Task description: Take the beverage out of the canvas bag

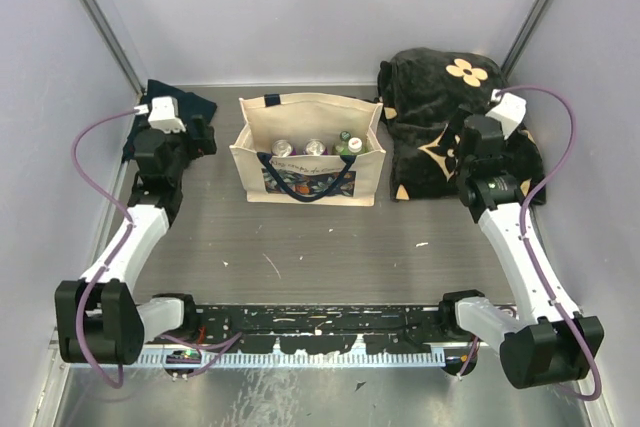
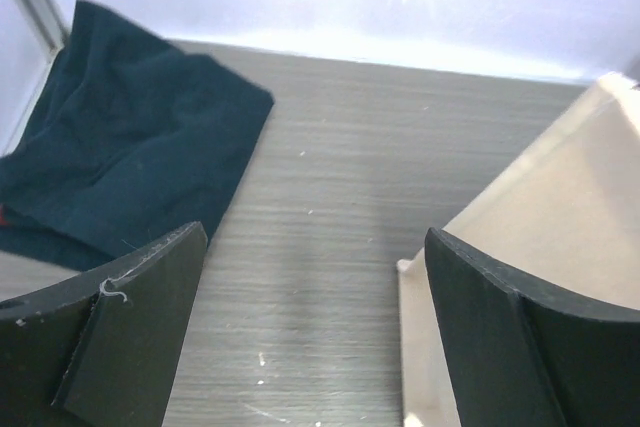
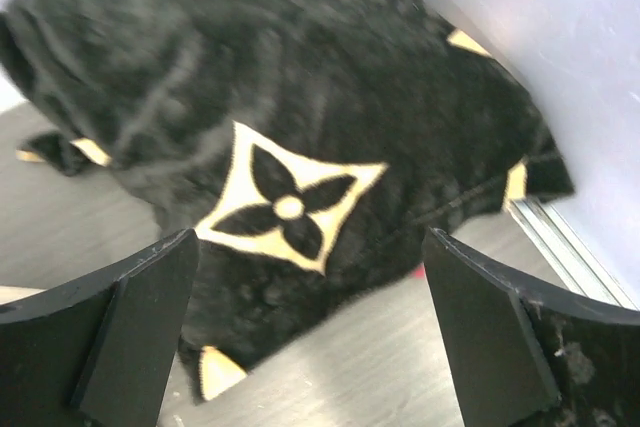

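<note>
Boxy cream canvas tote with navy handles [image 1: 248, 165] standing upright mid-table, silver-topped cans [image 1: 284, 148] and a green-topped bottle [image 1: 346, 141] inside; dark navy cloth [image 1: 190, 107] at its left, black flower-patterned fabric bag [image 1: 440, 117] at its right.

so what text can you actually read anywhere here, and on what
Nothing is readable.
canvas bag: a line of dark writing above the picture panel, too small to read.
drinks inside it: labels too small to read.
black bag: only tan flower motifs, no letters.
</note>
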Robot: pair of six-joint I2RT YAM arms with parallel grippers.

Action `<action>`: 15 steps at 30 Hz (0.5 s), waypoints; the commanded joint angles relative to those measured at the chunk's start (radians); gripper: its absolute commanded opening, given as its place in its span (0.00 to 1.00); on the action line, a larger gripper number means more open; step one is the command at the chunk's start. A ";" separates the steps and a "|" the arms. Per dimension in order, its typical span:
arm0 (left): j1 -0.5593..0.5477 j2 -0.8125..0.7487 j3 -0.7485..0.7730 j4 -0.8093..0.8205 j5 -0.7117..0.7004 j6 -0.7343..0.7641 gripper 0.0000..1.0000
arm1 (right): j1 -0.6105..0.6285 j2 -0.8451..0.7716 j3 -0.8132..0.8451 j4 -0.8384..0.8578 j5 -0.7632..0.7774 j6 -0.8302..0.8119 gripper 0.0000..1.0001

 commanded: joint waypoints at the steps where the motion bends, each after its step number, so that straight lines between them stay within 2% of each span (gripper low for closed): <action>1: -0.014 -0.047 0.082 -0.120 0.091 -0.074 0.98 | 0.011 -0.001 0.141 0.090 -0.132 -0.041 0.95; 4: -0.024 -0.047 0.162 -0.203 0.107 -0.098 0.98 | 0.051 -0.002 0.179 0.119 -0.158 -0.066 0.84; 8: -0.028 -0.040 0.252 -0.303 0.154 -0.112 0.98 | 0.150 0.012 0.238 0.133 -0.152 -0.116 0.56; 13: -0.030 -0.067 0.280 -0.331 0.266 -0.114 0.98 | 0.243 0.026 0.271 0.168 -0.155 -0.169 0.36; 15: -0.030 -0.085 0.285 -0.342 0.284 -0.117 0.98 | 0.251 0.027 0.276 0.194 -0.184 -0.174 0.23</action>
